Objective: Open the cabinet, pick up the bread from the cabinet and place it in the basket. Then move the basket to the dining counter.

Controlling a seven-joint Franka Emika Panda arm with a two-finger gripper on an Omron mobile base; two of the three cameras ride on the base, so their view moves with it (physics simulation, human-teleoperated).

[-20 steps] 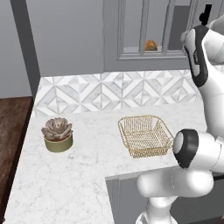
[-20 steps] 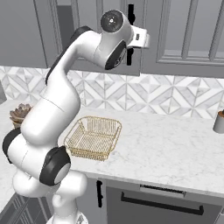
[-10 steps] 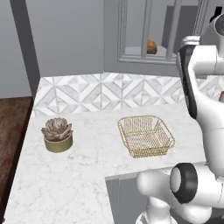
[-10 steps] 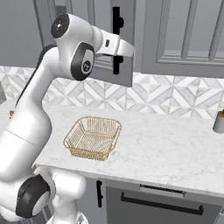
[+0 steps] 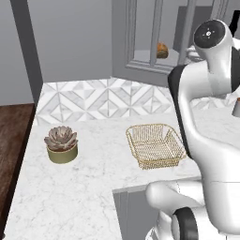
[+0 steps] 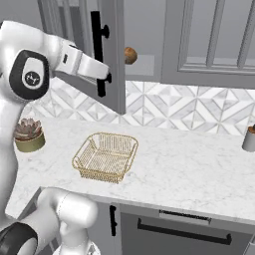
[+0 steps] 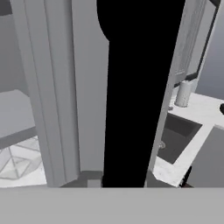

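- step in hand: opening the cabinet point(image 6: 112, 55). the gripper point(image 6: 103, 74) is clamped narrow on the black handle point(image 6: 98, 50), and the door stands swung well out from the cabinet front.
- the bread point(image 6: 130, 55) sits on the shelf inside, now exposed past the door edge.
- the basket point(image 6: 106, 156) rests empty on the surface point(image 6: 189, 169) below, near the succulent point(image 6: 28, 133).
- next, by judgement: let go of the handle, back clear of the door, then reach in for the bread.
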